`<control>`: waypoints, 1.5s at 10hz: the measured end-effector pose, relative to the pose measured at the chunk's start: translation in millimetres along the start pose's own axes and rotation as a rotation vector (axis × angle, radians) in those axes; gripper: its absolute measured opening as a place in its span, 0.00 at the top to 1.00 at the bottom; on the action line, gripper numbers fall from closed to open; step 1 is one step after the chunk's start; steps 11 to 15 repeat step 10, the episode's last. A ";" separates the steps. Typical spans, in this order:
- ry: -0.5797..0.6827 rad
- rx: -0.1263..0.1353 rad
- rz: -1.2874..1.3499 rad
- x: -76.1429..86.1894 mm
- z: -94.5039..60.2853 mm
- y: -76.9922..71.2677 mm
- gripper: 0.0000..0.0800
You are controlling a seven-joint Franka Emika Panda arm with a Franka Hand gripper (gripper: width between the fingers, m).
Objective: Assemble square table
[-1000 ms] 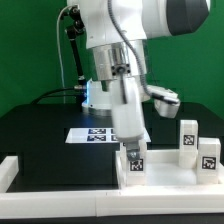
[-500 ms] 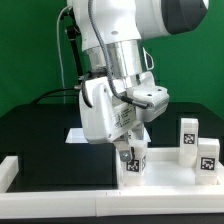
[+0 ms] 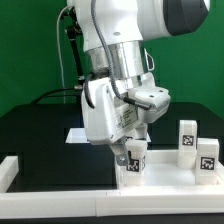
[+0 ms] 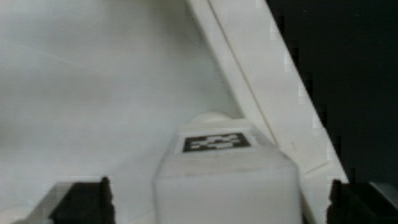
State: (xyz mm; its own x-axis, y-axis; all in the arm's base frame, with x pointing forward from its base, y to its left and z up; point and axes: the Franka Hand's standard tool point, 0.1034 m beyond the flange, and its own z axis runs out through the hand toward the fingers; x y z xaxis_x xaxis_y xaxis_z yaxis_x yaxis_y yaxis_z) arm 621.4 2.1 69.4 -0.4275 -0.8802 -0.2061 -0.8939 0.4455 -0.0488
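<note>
The square table's white panel [image 3: 165, 178] lies flat at the front of the black table. One short white leg [image 3: 133, 162] stands upright on it, tag facing the camera. My gripper [image 3: 131, 152] hangs straight over that leg. In the wrist view the leg [image 4: 222, 185] with its tag [image 4: 217, 142] sits between my dark fingers [image 4: 84, 202], and a gap shows on each side, so the gripper [image 4: 222, 205] is open around it without touching. Two more tagged legs [image 3: 187, 135] [image 3: 208, 156] stand upright on the exterior view's right.
A white bar [image 3: 10, 171] runs along the exterior view's left and another white bar [image 3: 60, 197] along the front. The marker board [image 3: 78, 135] lies behind my arm, mostly hidden. The panel's edge [image 4: 249, 70] meets black table [image 4: 347, 60] in the wrist view.
My hand has turned about its axis over the leg. Its jaws, shut on the leg before, have spread off it. The leg stays upright on the panel.
</note>
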 end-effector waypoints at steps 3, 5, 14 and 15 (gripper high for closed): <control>-0.023 0.017 -0.030 -13.7 -24.2 5.1 0.19; -0.051 0.035 -0.039 -25.3 -49.9 8.7 0.19; -0.060 0.044 -0.050 -32.2 -56.9 8.0 0.19; -0.060 0.044 -0.050 -32.2 -56.9 8.0 0.19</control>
